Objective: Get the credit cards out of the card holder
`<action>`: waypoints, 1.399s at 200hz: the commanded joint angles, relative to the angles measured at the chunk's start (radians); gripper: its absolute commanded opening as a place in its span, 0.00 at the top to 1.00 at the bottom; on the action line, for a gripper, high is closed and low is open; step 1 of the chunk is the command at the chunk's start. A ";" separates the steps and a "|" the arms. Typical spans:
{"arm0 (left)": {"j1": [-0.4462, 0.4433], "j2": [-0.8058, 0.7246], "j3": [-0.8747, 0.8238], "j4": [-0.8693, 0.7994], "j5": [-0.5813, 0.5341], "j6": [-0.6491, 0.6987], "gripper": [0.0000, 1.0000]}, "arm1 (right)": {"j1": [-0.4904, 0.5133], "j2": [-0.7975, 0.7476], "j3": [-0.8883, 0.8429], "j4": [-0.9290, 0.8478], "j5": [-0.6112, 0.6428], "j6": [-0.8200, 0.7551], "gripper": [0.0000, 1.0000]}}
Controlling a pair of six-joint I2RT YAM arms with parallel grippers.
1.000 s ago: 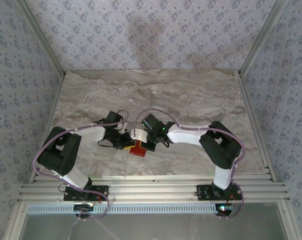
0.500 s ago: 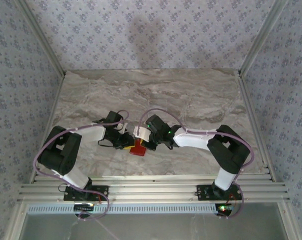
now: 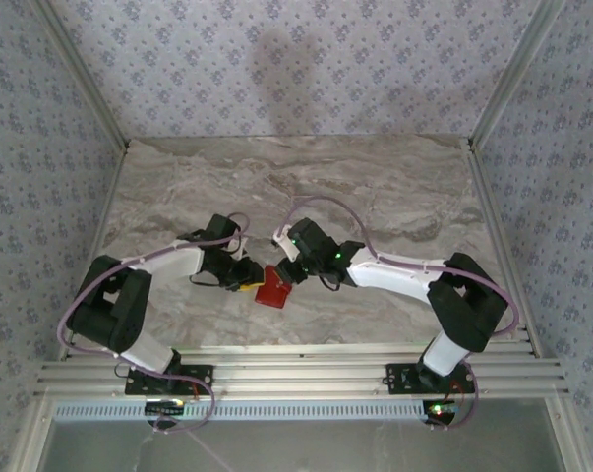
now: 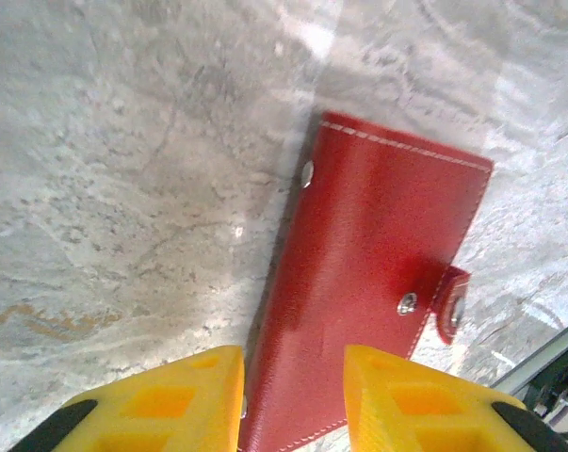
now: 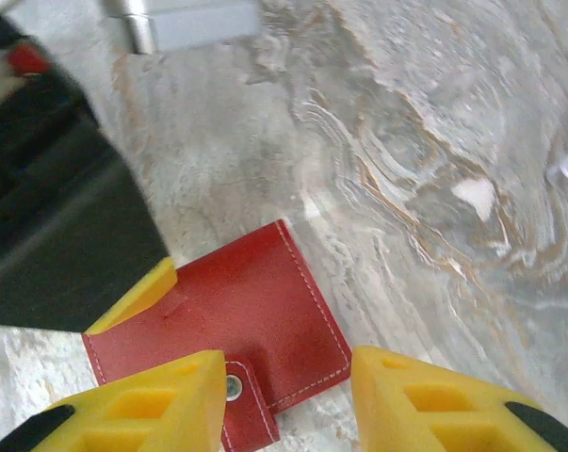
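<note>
1. The card holder [image 3: 273,288] is lying flat on the marble table [image 3: 394,197], towards the near edge and about midway between the two arms, with its red stitched outer face turned up.
2. Both arms are reaching in toward the middle, the left gripper [image 3: 246,279] sitting just beside the holder's left side and the right gripper [image 3: 289,272] just beside its upper right.
3. From the left wrist, the left gripper [image 4: 291,358] is showing its yellow fingers [image 4: 185,400] standing apart. The near end of the holder [image 4: 368,282] is running into the gap between them. I cannot tell whether either finger is touching the leather.
4. In that same view the small red tab [image 4: 450,301] is wrapping round the holder's right edge, with a metal snap stud [image 4: 408,303] showing just beside it.
5. From the right wrist, the right gripper [image 5: 285,363] is holding its jaws wide apart with nothing pinched between them. It is hovering over the tab [image 5: 246,414] end of the holder [image 5: 236,301].
6. Also in the right wrist view, one yellow finger of the left gripper [image 5: 137,292] is lying over the holder's far left corner.
</note>
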 commanded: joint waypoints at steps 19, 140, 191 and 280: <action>0.018 -0.068 0.032 -0.082 -0.098 -0.007 0.65 | 0.004 0.055 0.131 -0.206 -0.025 0.411 0.61; 0.052 -0.197 -0.036 -0.103 -0.148 -0.003 0.62 | 0.073 0.288 0.361 -0.516 0.152 0.803 0.32; 0.055 -0.190 -0.047 -0.080 -0.116 -0.010 0.62 | 0.085 0.338 0.392 -0.550 0.145 0.811 0.35; 0.056 -0.173 -0.037 -0.072 -0.114 -0.016 0.62 | 0.091 0.257 0.340 -0.572 0.175 0.846 0.52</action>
